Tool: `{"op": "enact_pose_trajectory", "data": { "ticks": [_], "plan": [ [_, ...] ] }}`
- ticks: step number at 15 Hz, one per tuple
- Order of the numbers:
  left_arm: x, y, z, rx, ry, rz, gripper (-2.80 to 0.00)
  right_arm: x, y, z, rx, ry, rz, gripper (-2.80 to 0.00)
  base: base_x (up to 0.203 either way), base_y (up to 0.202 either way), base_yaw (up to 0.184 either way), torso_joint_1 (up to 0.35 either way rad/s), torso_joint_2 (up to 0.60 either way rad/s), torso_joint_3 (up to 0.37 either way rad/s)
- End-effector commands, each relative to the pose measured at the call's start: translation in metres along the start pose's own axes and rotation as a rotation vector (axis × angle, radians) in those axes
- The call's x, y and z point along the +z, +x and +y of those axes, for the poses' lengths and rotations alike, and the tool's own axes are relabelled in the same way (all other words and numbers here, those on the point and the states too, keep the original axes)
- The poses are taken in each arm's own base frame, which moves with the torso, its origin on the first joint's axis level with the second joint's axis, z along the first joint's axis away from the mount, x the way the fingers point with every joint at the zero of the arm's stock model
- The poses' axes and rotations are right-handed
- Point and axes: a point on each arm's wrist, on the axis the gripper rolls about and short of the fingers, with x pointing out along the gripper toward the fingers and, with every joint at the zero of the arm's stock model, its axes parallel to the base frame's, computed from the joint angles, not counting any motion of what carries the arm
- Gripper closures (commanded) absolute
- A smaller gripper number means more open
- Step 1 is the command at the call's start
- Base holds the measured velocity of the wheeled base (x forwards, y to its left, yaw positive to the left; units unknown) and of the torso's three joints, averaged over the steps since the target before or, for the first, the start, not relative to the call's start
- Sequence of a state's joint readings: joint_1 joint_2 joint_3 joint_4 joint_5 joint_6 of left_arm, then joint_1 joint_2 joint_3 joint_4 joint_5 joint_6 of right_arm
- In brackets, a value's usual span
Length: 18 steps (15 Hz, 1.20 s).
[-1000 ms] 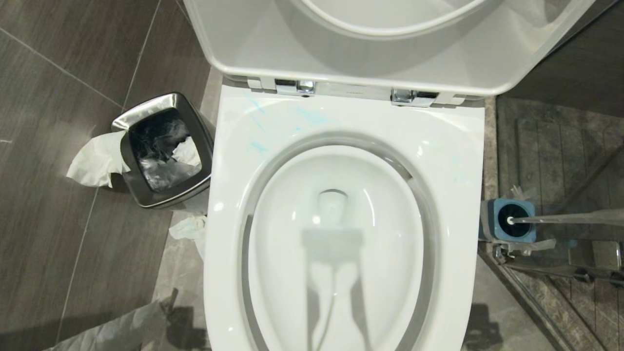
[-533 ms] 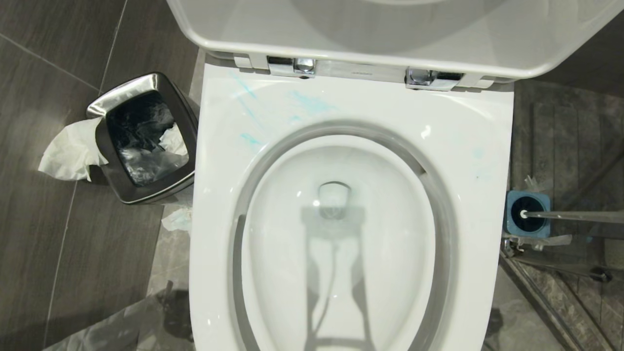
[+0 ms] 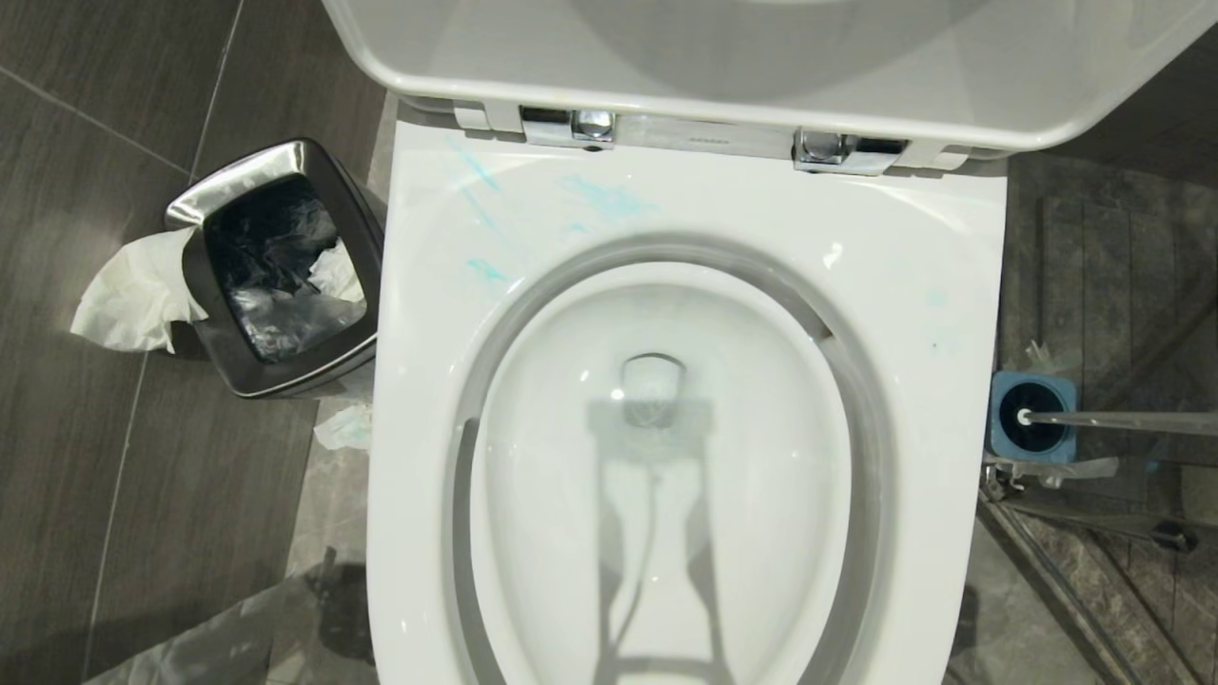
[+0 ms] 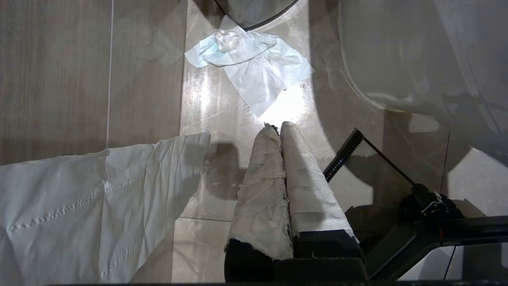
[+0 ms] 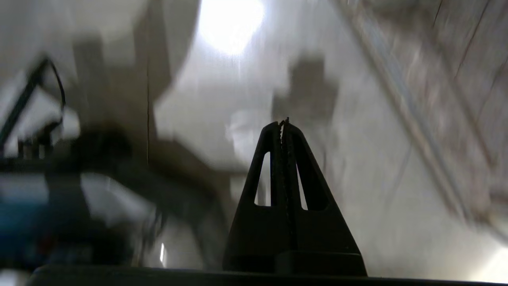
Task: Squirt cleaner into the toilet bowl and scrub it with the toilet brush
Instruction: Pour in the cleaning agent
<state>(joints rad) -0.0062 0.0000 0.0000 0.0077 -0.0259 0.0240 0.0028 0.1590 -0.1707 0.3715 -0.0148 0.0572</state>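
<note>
left gripper [image 4: 278, 126] jaws clenched, empty | right gripper [image 5: 284, 122] jaws clenched, empty | toilet brush [image 3: 1113, 419] in holder, apart

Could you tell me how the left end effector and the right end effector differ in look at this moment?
The left end effector has its fingers wrapped in whitish cloth-like covering, while the right end effector shows bare black fingers with open triangular cut-outs. The left one hangs over pale floor with crumpled tissue ahead of it; the right one's surroundings are too blurred to name. Both are shut, with their fingers pressed together and nothing between them, and neither shows in the head view.
</note>
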Motion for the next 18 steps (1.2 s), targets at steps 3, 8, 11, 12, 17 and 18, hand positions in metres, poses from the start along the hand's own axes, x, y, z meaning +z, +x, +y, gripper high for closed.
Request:
{"op": "enact_pose_trajectory", "data": {
  "ticks": [3,8,11,12,17,18],
  "plan": [
    [0.0,0.0,0.0,0.0,0.0,0.003,0.0,0.044,0.007,0.004,0.024,0.007,0.351,0.0,0.0,0.0,0.0,0.0,0.0,0.0],
    [0.0,0.0,0.0,0.0,0.0,0.003,0.0,0.1,0.088,0.008,0.045,0.013,0.303,0.0,0.0,0.0,0.0,0.0,0.0,0.0],
    [0.0,0.0,0.0,0.0,0.0,0.003,0.0,0.108,0.148,0.01,0.054,0.01,0.184,0.0,0.0,0.0,0.0,0.0,0.0,0.0],
    [0.0,0.0,0.0,0.0,0.0,0.003,0.0,0.109,0.167,0.01,0.057,0.008,0.131,0.0,0.0,0.0,0.0,0.0,0.0,0.0],
    [0.0,0.0,0.0,0.0,0.0,0.003,0.0,0.104,0.251,0.008,0.061,-0.012,-0.141,0.0,0.0,0.0,0.0,0.0,0.0,0.0],
    [0.0,0.0,0.0,0.0,0.0,0.003,0.0,0.103,0.262,0.008,0.062,-0.015,-0.185,0.0,0.0,0.0,0.0,0.0,0.0,0.0]
  ]
}}
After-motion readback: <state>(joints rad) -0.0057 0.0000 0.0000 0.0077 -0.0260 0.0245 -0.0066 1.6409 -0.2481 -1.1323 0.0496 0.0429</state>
